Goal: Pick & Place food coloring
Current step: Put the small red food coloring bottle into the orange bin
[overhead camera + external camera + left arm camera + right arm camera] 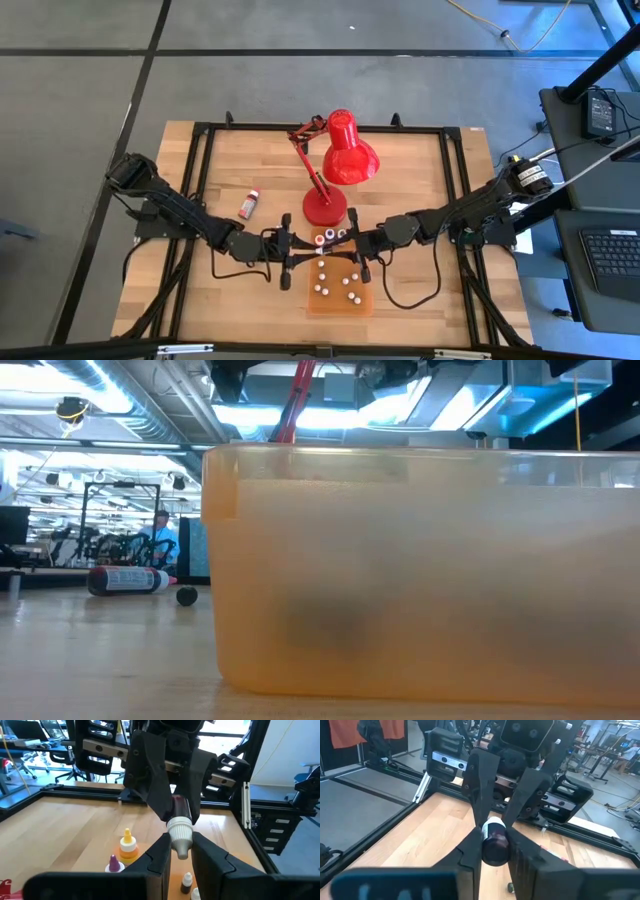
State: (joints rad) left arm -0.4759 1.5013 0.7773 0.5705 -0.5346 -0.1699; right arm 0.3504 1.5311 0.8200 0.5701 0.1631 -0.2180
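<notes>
High view: left claw [288, 262] and right claw [352, 252] meet nose to nose over the wooden surface [220, 170], just in front of the red desk lamp [340, 160] and above the orange tray [340, 305]; a spare bottle [249, 204] lies apart.

Low view: tray wall [420, 570] fills most of the frame.

Left wrist view: both claws pinch one food coloring bottle [179, 827], white cap toward the left claw.

Right wrist view: dark bottle base [494, 842] between right fingers [470, 855].
</notes>
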